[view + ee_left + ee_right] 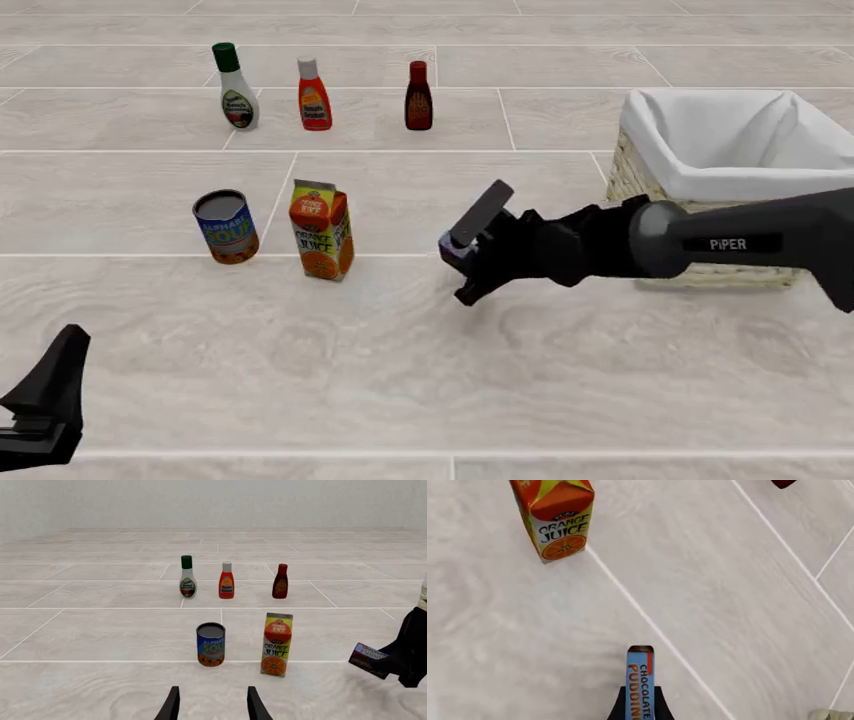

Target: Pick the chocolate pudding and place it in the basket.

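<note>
Pale wood-grain tiled floor [400, 360], white seams

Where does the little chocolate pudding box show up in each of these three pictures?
Left wrist view: chocolate pudding at the far right edge, held by the right gripper.
Front view: pudding near the middle, mostly hidden between the gripper's fingers, left of the basket.
Right wrist view: pudding at bottom centre, label readable.
Shared landmark: the orange juice carton.

chocolate pudding [640, 685]: "CHOCOLATE PUDDING" | juice carton [554, 520]: "ORANGE JUICE" | right arm [747, 240]: "PiPER"
</note>
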